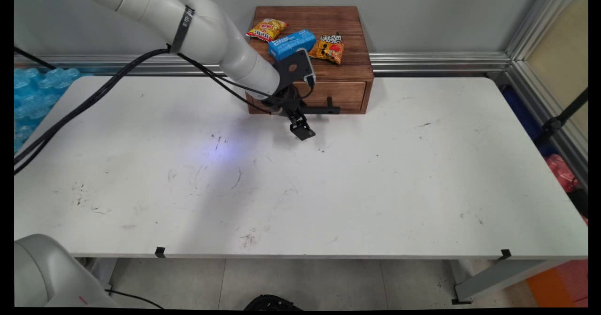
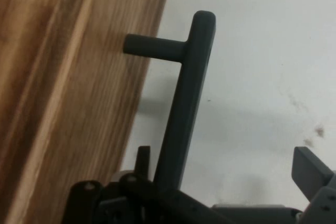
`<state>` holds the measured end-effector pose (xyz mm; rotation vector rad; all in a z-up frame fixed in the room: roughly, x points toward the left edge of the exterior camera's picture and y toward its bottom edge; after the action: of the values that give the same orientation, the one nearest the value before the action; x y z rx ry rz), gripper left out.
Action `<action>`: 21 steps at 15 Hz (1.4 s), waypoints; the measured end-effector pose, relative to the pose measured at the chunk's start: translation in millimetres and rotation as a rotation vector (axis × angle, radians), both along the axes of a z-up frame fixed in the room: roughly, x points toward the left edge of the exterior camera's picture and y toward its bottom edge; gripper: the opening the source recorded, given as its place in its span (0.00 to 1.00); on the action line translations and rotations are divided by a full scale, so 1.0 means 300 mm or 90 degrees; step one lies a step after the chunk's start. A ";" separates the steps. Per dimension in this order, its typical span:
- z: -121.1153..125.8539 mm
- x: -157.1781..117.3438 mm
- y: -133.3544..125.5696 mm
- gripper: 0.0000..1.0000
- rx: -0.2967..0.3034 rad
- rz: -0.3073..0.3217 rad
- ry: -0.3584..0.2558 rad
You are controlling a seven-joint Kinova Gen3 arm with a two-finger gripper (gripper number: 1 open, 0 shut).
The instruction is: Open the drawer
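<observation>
Fingers (image 2: 312,174) apart beside drawer handle (image 2: 184,108), straddling unclear from above

A plain grey wall (image 1: 422,19) runs behind a white table (image 1: 375,188) whose top is scuffed with dark marks. A silver metal rail (image 1: 436,61) lies along the wall's foot and meets an upright metal frame (image 1: 530,19) at the right corner. Below the table's near edge shows a pale tiled floor (image 1: 300,282).
</observation>
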<state>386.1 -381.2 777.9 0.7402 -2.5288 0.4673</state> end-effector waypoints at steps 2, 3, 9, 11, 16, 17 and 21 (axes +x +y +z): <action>-0.001 -0.007 0.009 1.00 0.003 -0.001 0.002; -0.001 -0.012 0.014 1.00 0.004 -0.003 0.002; 0.003 -0.037 0.057 1.00 0.016 -0.008 0.007; 0.005 -0.044 0.069 1.00 0.019 -0.010 0.009; 0.016 -0.063 0.114 1.00 0.030 -0.014 0.013; 0.018 -0.067 0.124 1.00 0.032 -0.015 0.014; 0.030 -0.082 0.169 1.00 0.044 -0.019 0.018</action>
<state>361.4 -330.6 786.8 0.7283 -2.5363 0.3590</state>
